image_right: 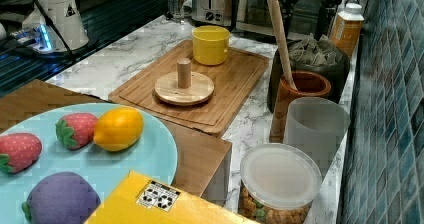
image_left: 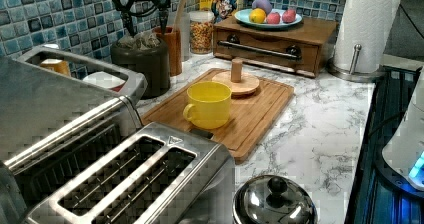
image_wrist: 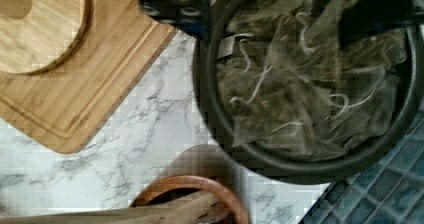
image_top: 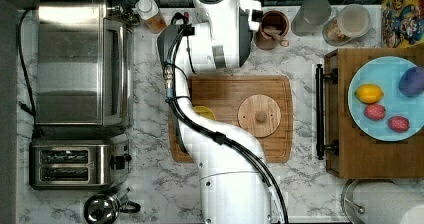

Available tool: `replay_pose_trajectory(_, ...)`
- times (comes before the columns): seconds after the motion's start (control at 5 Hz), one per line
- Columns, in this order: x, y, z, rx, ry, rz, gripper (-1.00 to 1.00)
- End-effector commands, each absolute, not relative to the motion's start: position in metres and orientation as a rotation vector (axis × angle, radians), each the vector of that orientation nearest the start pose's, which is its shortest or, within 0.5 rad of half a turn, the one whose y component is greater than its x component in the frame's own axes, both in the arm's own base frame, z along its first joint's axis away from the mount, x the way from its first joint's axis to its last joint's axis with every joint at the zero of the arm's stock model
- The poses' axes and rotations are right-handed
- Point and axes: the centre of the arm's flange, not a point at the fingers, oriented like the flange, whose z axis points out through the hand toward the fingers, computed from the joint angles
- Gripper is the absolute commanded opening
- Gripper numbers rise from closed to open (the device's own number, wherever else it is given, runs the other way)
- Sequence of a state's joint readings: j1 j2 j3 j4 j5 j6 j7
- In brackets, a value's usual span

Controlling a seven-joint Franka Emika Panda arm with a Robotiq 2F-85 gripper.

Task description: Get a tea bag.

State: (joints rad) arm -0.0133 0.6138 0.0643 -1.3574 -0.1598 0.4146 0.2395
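the tea bags [image_wrist: 305, 91] are heaped in a dark jar [image_wrist: 280, 166] on the marble surface [image_wrist: 150, 149], beside the board [image_wrist: 75, 94]; no common axis is seen. the claw [image_left: 142, 11] is held open above them.

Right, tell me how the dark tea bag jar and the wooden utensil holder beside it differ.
The dark tea bag jar is wide and near black; the wooden utensil holder is narrower and reddish brown. The jar is heaped with tea bags; the holder carries a single wooden utensil leaning out of it. In the left view the holder stands a little taller than the jar. Both are open-topped, round and stand on the marble counter by the tiled wall.
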Motion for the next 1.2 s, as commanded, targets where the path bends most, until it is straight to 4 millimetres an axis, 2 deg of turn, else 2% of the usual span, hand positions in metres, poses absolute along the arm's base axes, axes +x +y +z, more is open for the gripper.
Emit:
replay_pose_trajectory(0.2, 0.750, 0.031, 0.455, -2.739, 1.341, -0.327, -1.00)
replay_pose_trajectory(0.4, 0.745, 0.026, 0.464, -2.721, 1.356, -0.350, -1.00)
replay_pose_trajectory(0.6, 0.735, 0.023, 0.491, -2.726, 1.377, -0.444, -1.00)
replay_pose_trajectory(1.0, 0.704, 0.011, 0.559, -2.714, 1.445, -0.573, -1.00)
replay_pose_trajectory(1.2, 0.689, 0.011, 0.560, -2.734, 1.406, -0.552, -1.00)
